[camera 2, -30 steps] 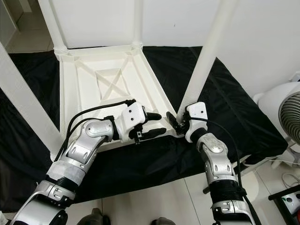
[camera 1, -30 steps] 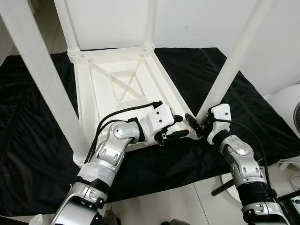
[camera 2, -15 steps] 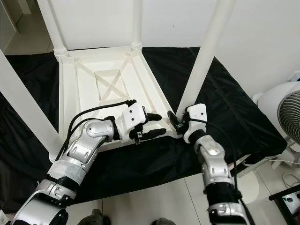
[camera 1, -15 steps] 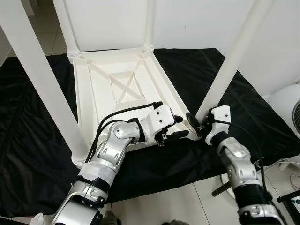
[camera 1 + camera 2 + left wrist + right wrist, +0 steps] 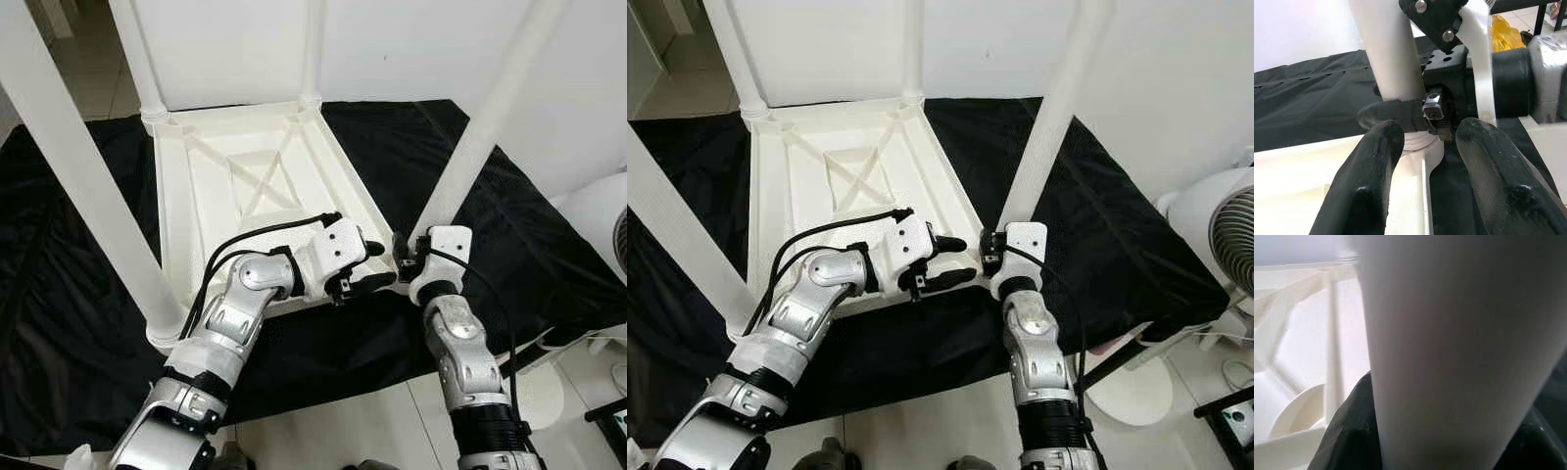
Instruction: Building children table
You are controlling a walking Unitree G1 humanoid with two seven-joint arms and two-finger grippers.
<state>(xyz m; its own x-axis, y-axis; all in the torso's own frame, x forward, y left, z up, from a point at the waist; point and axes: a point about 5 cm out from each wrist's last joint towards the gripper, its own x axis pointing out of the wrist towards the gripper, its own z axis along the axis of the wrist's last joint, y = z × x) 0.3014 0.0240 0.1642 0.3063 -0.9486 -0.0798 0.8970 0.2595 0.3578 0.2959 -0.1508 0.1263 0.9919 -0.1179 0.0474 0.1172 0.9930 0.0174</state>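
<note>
A work table on a pale tiled floor [image 5: 333, 436] carries a black cloth [image 5: 59, 333] spread flat. The upturned white table top [image 5: 245, 186] lies on the cloth near its middle, 4 legs pointing up. Just beside the cloth's right edge, a white fan [image 5: 1215, 230] stands on the floor.

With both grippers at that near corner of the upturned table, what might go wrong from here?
The right gripper clasps the table leg low, near its socket; the tall leg could lever and pop out or slip. The left gripper, open, straddles the table rim beside it; the two grippers are close and might collide.
</note>
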